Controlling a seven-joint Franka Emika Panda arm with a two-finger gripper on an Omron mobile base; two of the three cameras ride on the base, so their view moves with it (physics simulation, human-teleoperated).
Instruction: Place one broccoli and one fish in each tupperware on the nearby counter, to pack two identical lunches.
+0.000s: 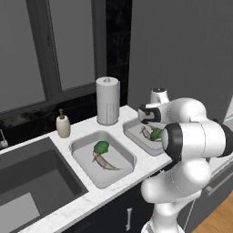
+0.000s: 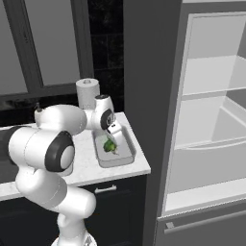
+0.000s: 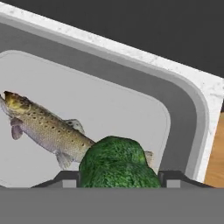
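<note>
Flanking base views — close downward hand-cam

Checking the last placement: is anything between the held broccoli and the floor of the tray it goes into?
Yes, part of the fish. The gripper holds the broccoli over the right tupperware; the fish lies partly beside it, partly hidden behind it.

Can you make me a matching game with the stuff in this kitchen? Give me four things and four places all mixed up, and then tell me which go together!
Things:
1. paper towel roll
2. soap bottle
3. broccoli in the gripper
4. sink

Places:
A. over the right tupperware, by a fish
B. left end of the counter
C. between the sink and the paper towel roll
D. at the back, behind the two tupperware

Pairs: 1-D, 2-C, 3-A, 4-B
</note>
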